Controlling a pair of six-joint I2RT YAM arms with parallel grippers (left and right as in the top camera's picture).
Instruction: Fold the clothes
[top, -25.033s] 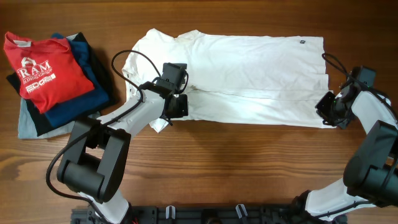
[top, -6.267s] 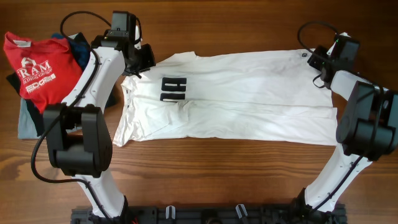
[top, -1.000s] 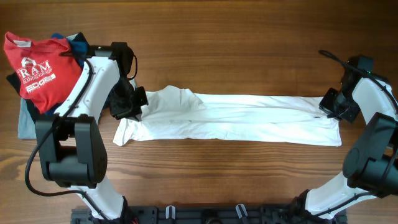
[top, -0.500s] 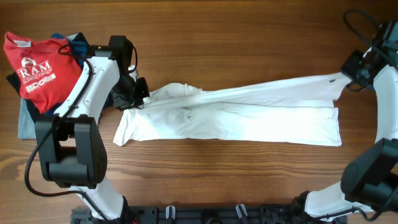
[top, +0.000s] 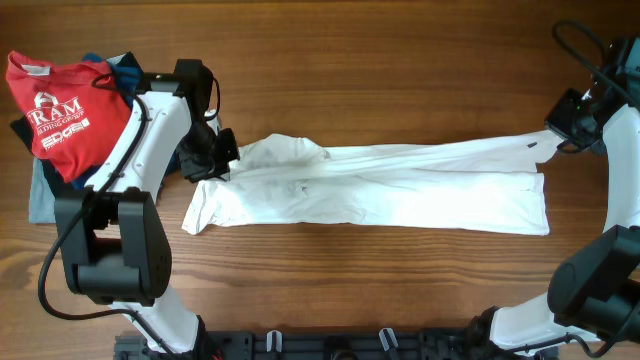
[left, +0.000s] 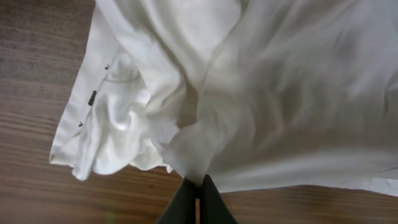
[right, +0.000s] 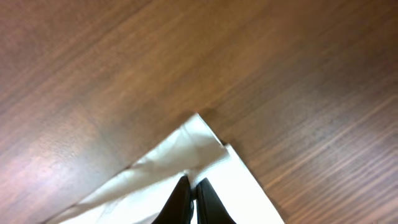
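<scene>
Mid lengthwise fold. Pinching white T-shirt (top: 380, 190) tight at both ends: with left gripper (top: 225, 158) at collar end, with right gripper (top: 550, 138) at hem corner. Stretched as a strip across table (top: 400, 300) middle. Next, likely: lay it flat, release.

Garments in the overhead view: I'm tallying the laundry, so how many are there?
5 visible: white T-shirt stretched mid-table, and a stack at left with red T-shirt on top, dark blue garment beneath, then black garment, grey garment lowest. More may be hidden inside.
</scene>
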